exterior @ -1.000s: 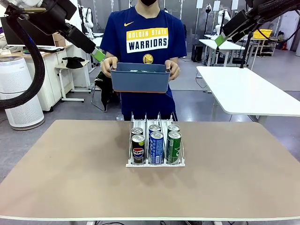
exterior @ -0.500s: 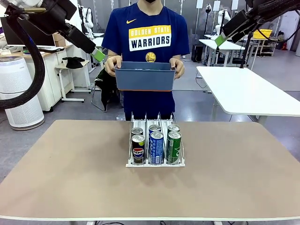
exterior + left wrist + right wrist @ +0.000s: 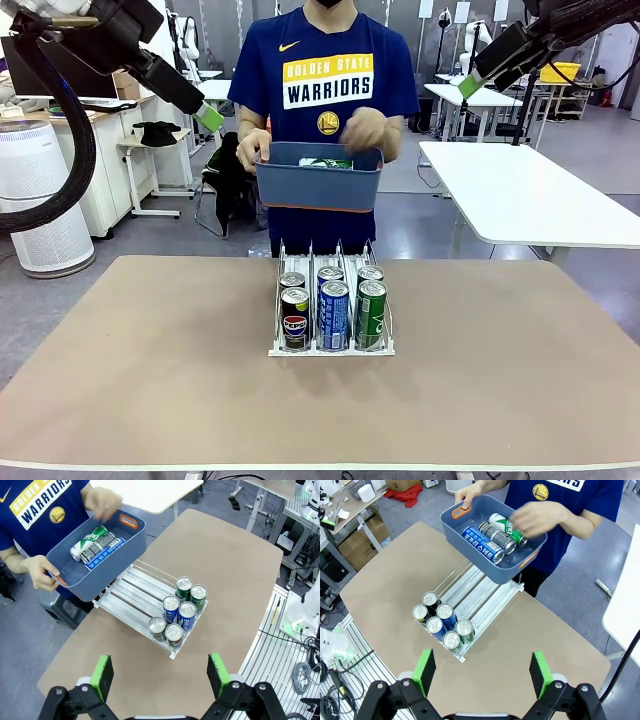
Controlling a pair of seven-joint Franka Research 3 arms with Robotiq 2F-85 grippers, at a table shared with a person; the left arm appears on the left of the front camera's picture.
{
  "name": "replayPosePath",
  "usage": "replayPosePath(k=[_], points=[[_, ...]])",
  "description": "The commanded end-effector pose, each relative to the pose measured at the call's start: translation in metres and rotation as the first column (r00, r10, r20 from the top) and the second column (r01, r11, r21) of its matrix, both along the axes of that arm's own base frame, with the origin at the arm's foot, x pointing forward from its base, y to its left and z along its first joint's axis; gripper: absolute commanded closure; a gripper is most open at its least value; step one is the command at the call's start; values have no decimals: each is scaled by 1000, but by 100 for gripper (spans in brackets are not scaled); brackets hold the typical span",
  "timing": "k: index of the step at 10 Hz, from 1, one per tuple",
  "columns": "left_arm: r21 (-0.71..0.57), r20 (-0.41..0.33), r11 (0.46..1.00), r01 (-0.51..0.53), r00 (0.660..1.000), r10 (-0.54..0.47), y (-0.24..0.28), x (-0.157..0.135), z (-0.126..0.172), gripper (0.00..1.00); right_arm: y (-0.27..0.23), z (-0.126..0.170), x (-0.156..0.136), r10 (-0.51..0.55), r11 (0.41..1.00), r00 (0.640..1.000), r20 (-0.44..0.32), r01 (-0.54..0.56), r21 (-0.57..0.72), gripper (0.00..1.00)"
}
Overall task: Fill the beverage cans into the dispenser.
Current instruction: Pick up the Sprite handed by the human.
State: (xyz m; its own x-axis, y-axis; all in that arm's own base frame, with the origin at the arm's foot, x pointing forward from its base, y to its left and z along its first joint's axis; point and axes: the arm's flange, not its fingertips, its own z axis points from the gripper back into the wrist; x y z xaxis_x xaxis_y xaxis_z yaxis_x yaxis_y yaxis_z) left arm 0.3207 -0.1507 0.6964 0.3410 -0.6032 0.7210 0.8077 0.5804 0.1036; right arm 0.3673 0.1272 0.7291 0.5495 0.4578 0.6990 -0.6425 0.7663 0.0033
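Note:
The dispenser (image 3: 330, 350) stands mid-table with beverage cans (image 3: 334, 314) at its near end: black Pepsi on the left, blue in the middle, green on the right, each with another behind it. From above, the same cans (image 3: 179, 611) (image 3: 443, 622) crowd one end, and the lanes (image 3: 131, 591) (image 3: 481, 593) behind are bare. More cans (image 3: 96, 546) (image 3: 493, 535) lie in a blue-grey tub (image 3: 318, 186) that the person holds over the far end. My left gripper (image 3: 210, 118) (image 3: 160, 676) and right gripper (image 3: 468, 86) (image 3: 482, 672) hang high above the table, both open with nothing between the fingers.
The person grips the tub's handle with one hand (image 3: 253, 150); the other hand (image 3: 362, 130) hovers, blurred, over the tub's cans. A white table (image 3: 520, 195) stands at the back right. Bare brown tabletop (image 3: 150, 350) surrounds the dispenser.
The person has lowered the tub towards the dispenser's far end, taken one hand off its handle and raised that hand over the cans. Both arms have stayed still.

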Motion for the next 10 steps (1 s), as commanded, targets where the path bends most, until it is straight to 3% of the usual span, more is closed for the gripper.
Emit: replayPosePath(k=[1, 10], points=[[-6, 2, 1000, -9, 1000, 9, 1, 1, 0, 0, 0, -1, -1, 2, 1000, 1000, -3, -2, 4, 0], [-6, 2, 1000, -9, 1000, 9, 1, 1, 0, 0, 0, -1, -1, 2, 1000, 1000, -3, -2, 4, 0]])
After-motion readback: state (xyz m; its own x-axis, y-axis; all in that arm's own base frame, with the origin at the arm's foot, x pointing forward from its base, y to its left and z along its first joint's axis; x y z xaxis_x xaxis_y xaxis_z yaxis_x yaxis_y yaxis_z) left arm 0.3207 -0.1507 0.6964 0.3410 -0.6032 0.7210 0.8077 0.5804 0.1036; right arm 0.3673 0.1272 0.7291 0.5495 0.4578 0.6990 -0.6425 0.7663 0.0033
